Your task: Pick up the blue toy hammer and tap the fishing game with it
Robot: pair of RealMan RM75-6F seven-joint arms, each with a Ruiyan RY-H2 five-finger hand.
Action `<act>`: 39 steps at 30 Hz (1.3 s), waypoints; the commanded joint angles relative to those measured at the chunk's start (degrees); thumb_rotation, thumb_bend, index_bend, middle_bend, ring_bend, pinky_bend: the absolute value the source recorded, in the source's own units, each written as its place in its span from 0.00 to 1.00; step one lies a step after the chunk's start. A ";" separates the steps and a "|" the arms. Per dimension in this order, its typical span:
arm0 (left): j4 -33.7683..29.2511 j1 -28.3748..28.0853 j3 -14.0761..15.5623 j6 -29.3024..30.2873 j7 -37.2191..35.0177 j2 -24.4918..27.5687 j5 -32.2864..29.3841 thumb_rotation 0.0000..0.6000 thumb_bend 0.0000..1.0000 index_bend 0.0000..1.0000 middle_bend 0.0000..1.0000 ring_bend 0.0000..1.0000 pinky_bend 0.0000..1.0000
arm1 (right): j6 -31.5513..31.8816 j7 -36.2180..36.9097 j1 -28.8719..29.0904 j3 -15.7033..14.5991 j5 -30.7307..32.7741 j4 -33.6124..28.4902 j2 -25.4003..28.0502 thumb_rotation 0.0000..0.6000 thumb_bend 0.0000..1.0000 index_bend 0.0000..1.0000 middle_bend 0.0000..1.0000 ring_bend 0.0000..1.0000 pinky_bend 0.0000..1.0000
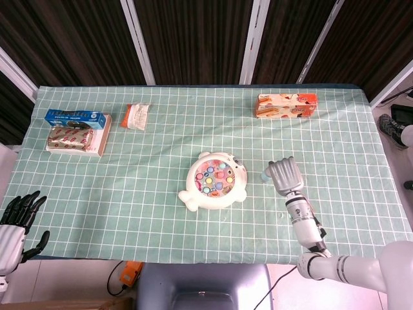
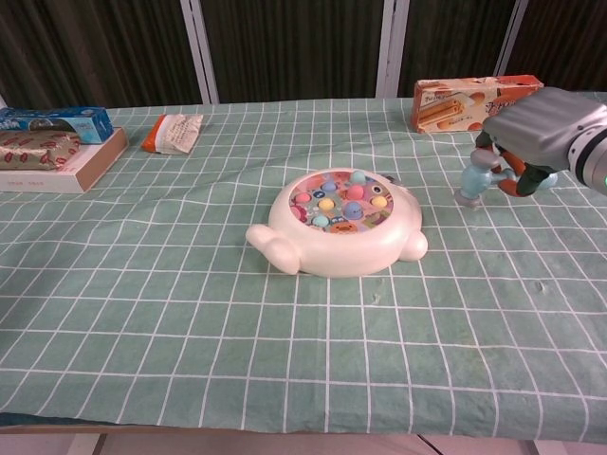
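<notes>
The fishing game (image 1: 215,180) (image 2: 340,222), a white whale-shaped toy with coloured pegs on its round top, lies at the middle of the green checked tablecloth. To its right my right hand (image 1: 286,174) (image 2: 541,128) holds the blue toy hammer (image 2: 478,179), whose head (image 1: 265,175) points down close to the cloth, a short way clear of the game. In the head view the hand hides the handle. My left hand (image 1: 19,219) hangs over the table's front left corner, fingers spread and holding nothing.
An orange snack box (image 1: 286,105) (image 2: 474,100) lies at the back right. A small orange and white packet (image 1: 136,116) (image 2: 173,132) lies at the back, left of centre. A blue box on a brown one (image 1: 75,132) (image 2: 54,145) sits at the far left.
</notes>
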 commanded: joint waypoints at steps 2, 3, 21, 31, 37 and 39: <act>0.02 0.05 0.04 0.01 -0.10 0.09 -0.05 1.00 0.43 0.00 0.00 0.00 0.00 | -2.32 1.50 -0.73 1.07 -0.34 4.21 -2.84 1.00 0.57 0.97 0.72 0.66 0.71; 0.02 0.06 0.03 0.01 -0.14 0.12 -0.11 1.00 0.43 0.00 0.00 0.00 0.00 | -2.72 1.75 -0.87 1.26 -0.43 5.04 -3.31 1.00 0.57 0.97 0.72 0.66 0.71; -0.23 0.03 0.14 -0.32 0.02 0.30 -0.29 1.00 0.43 0.00 0.00 0.00 0.00 | -6.17 2.11 -2.26 3.38 -1.80 10.65 -6.75 1.00 0.57 0.88 0.72 0.64 0.71; -0.25 0.02 0.19 -0.38 0.00 0.34 -0.26 1.00 0.43 0.00 0.00 0.00 0.00 | -7.09 1.83 -2.90 4.02 -1.59 10.72 -6.69 1.00 0.57 0.79 0.70 0.62 0.69; -0.25 0.00 0.20 -0.50 0.09 0.35 -0.35 1.00 0.43 0.00 0.00 0.00 0.00 | -7.58 1.99 -3.32 4.69 -1.49 10.32 -6.16 1.00 0.57 0.73 0.66 0.61 0.69; -0.26 0.00 0.19 -0.47 0.15 0.33 -0.34 1.00 0.43 0.00 0.00 0.00 0.00 | -7.82 2.04 -3.45 4.80 -1.46 10.16 -5.99 1.00 0.57 0.71 0.64 0.61 0.69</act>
